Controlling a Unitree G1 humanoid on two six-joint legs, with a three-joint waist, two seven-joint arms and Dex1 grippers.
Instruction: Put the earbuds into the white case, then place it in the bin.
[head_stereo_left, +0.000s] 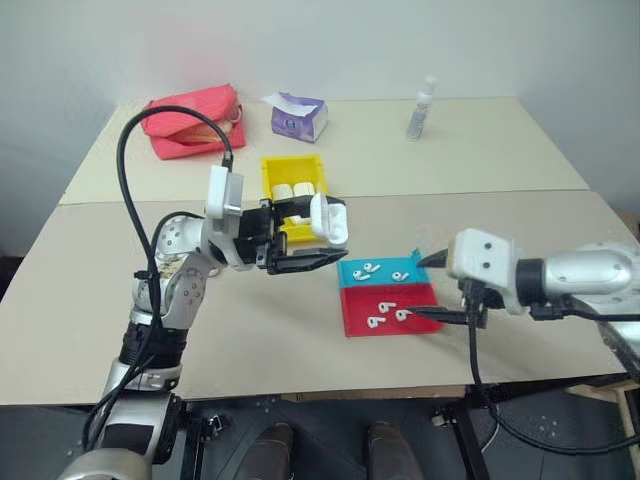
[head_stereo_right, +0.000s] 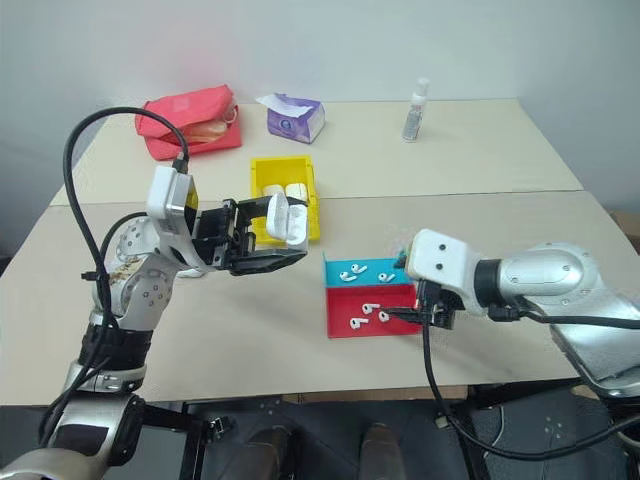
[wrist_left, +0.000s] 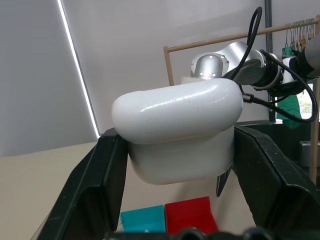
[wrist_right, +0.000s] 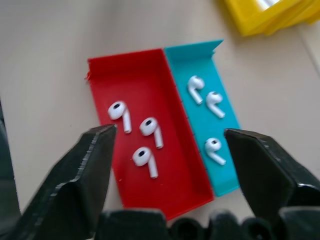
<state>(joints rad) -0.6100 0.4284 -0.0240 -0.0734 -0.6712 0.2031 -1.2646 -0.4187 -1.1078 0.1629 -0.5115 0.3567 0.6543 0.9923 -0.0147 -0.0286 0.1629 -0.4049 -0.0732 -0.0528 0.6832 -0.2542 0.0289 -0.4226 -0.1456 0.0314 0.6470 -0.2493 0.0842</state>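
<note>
Two end effectors share the work, and the left end effector (head_stereo_left: 300, 262) is clenched on a white case (head_stereo_left: 329, 219), holding it in the air above the table (head_stereo_left: 90, 290), just in front of the yellow bin (head_stereo_left: 270, 170). More cases (head_stereo_left: 291, 190) already lie in that bin. From the left wrist view the case (wrist_left: 177, 132) sits squarely between the black fingers (wrist_left: 87, 192), so this arm's job is, I judge, simply to hold it level and within reach of the other arm.

To the right lies the red-and-teal tray (head_stereo_left: 362, 325), flat on the table, with six earbuds (wrist_right: 147, 160) in it: three in the red half, three in the teal. The right end effector (wrist_right: 167, 150) hangs over the red half, empty, its jaws apart and straddling the buds.

Picking one bud cleanly is the step in hand. The buds lie near one another, so I would centre on a single one, probably the nearest red-side bud, come down until the tips are close to the tray floor, and close across its stem gently. Glossy plastic may slip or flick away. Brushing a neighbour would scatter it, and the tray wall could block a finger.
</note>
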